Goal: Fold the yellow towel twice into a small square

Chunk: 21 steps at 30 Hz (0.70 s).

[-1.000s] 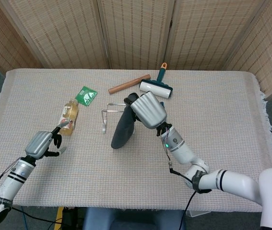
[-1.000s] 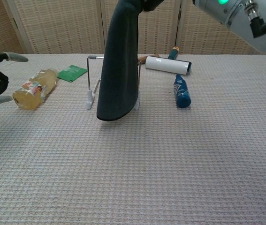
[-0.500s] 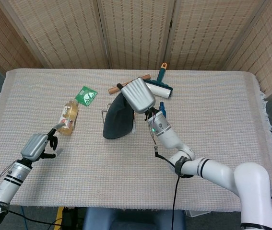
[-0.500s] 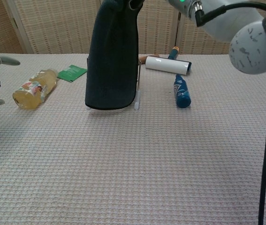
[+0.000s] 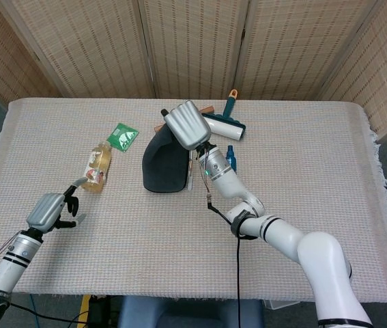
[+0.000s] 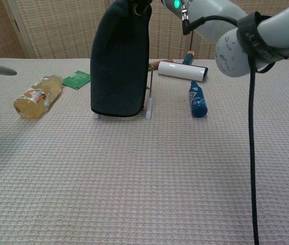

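No yellow towel shows in either view. My right hand [image 5: 188,125] is raised above the table's middle and grips the top of a dark grey cloth [image 5: 164,167]. In the chest view the cloth [image 6: 119,66] hangs straight down from the hand at the frame's top edge, its lower hem at the foot of a small wire rack [image 6: 149,97]. The cloth covers most of the rack. My left hand [image 5: 48,209] hovers low at the near left with its fingers apart and holds nothing. The chest view shows only the left hand's fingertips [image 6: 1,70] at its left edge.
A yellow-tinted bottle [image 5: 98,166] lies left of the rack, with a green packet [image 5: 123,136] behind it. Right of the cloth lie a blue bottle [image 6: 197,99] and a white lint roller [image 6: 182,71]. A wooden stick [image 6: 157,63] lies behind the rack.
My right hand has carried the cloth left and back, from hanging in front of the rack to covering it. My left hand has drawn back toward the near-left corner.
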Available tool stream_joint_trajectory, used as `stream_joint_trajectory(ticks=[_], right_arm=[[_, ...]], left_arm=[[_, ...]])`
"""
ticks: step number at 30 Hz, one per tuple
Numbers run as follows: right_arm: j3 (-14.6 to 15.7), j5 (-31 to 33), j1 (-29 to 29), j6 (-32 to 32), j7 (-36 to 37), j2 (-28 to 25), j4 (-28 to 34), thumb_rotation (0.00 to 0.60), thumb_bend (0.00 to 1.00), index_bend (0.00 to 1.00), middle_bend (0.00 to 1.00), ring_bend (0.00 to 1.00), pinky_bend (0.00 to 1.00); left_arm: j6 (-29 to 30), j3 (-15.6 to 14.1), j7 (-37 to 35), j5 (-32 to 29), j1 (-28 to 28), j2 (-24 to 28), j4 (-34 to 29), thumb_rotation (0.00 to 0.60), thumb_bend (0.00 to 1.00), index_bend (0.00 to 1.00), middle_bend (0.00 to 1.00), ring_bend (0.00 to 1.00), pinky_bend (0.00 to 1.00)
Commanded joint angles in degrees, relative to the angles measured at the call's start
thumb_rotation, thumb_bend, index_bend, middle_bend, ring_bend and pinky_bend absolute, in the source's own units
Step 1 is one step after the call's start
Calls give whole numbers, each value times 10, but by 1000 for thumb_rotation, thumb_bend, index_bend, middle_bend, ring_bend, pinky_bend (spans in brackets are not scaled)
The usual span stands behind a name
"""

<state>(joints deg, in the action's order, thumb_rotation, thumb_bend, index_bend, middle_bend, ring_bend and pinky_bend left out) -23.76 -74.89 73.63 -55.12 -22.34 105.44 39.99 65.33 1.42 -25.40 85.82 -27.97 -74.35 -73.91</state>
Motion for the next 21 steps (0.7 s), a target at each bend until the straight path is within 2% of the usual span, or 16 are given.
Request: stream_joint_trajectory(ticks=[1,4,7,11,12,15,21], right_arm=[[3,3,19,14,22,23,-43,600,510,728,924,1000,1000],[3,9,28,22,29,34,-69,600,506,686,923,1000,1000],[1,17,34,29,29,42,-85,600,480,472,923,1000,1000],[-1,26,37,32,24,47,-93,600,435,136,920,1000,1000],[-1,27,38,32,23,47,-93,600,435,81,918,1000,1000],[1,29,36,30,22,45,-91,600,425,5,917,1000,1000],[10,30,24,22,18,33,-74,600,409,0,917,1000,1000]], left_arm=[[0,-1,0,0,1,1,0,600,357,7,712,619,837],[0,-1,0,0,4,2,0,600,357,7,711,619,837],[0,-1,-2,-1,6,1,1,600,357,7,711,619,837],[-1,-2,-3,0,7,0,2,600,357,7,711,619,837],[0,-2,-3,1,7,-1,2,600,357,7,711,619,837],[-1,-2,-2,2,7,-2,3,600,357,7,712,619,837],[2,1,1,4,7,-1,-1,600,357,7,711,619,836]])
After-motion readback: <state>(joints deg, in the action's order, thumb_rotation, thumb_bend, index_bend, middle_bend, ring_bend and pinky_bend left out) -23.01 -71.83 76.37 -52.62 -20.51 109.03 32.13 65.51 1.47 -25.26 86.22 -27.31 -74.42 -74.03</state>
